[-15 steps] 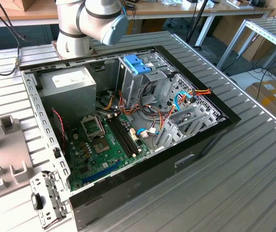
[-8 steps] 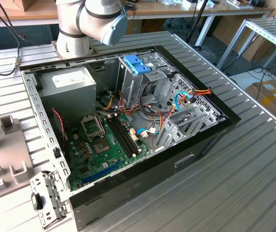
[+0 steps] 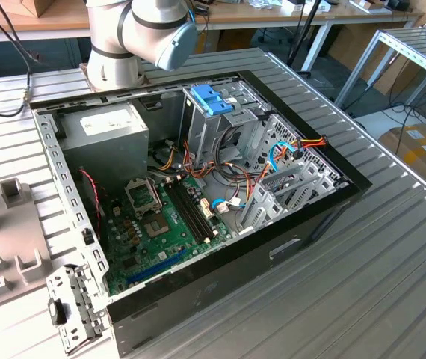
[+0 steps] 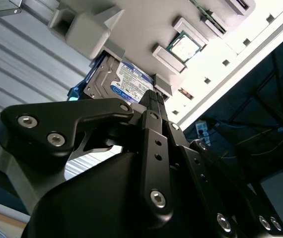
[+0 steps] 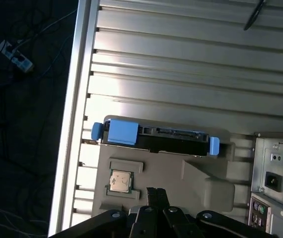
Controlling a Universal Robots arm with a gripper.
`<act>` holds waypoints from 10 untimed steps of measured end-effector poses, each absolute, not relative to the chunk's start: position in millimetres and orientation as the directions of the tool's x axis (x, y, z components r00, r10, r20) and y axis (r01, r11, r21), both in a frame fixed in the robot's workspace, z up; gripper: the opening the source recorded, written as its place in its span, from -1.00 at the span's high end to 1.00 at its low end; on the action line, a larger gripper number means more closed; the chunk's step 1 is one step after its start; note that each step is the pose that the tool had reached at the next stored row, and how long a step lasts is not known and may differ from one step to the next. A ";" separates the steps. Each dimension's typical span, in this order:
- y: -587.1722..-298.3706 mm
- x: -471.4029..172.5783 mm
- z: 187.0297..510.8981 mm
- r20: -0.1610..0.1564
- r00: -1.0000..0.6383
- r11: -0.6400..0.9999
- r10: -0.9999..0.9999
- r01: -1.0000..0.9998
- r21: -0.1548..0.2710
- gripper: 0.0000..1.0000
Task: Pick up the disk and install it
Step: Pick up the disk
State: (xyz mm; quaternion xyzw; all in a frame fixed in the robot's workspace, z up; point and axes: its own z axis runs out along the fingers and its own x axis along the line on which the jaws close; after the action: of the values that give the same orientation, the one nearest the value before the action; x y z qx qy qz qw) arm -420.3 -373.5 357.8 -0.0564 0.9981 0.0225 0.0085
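**One hard drive (image 5: 156, 140) parked in its slot, gripper (image 5: 156, 191) above with fingers (image 5: 151, 194) clenched on nothing**

Seen in the first wrist view hanging over a grey fixture tray (image 5: 174, 171), fingertips pressed together, holding nothing. Seated along one edge of that tray: the hard drive, blue side rails (image 5: 121, 133) at both ends, white-and-blue label (image 4: 126, 82) showing in the second wrist view. Just beside the slot, between hard drive and gripper: a bare processor chip (image 5: 120, 181). Near the tray, the edge of the slatted metal table (image 5: 191, 64), dark floor beyond.

Likely risks, by judgement. With fingers unopened on the way down: a blunt strike on the hard drive or the chip. With an off-centre grip or a hold on the smooth rails: a tilt, a slip, a fall past the near table edge. Mid-table in the exterior view: an open computer case (image 3: 273, 258) with loose coloured cables (image 3: 310, 142) around the drive cage (image 3: 213, 129), enough to snag a hard drive going in.
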 end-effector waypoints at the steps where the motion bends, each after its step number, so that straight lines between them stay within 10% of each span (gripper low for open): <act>1: -373.5 -420.3 357.8 -0.020 -0.993 0.992 -0.118 -0.118 0.044 0.79; 10: -373.5 -420.1 357.6 -0.020 -0.988 0.987 -0.154 -0.155 0.044 0.79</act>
State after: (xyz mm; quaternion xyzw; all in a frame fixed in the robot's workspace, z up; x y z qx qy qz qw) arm -420.1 -373.5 357.6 -0.0775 0.9967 0.0226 0.0081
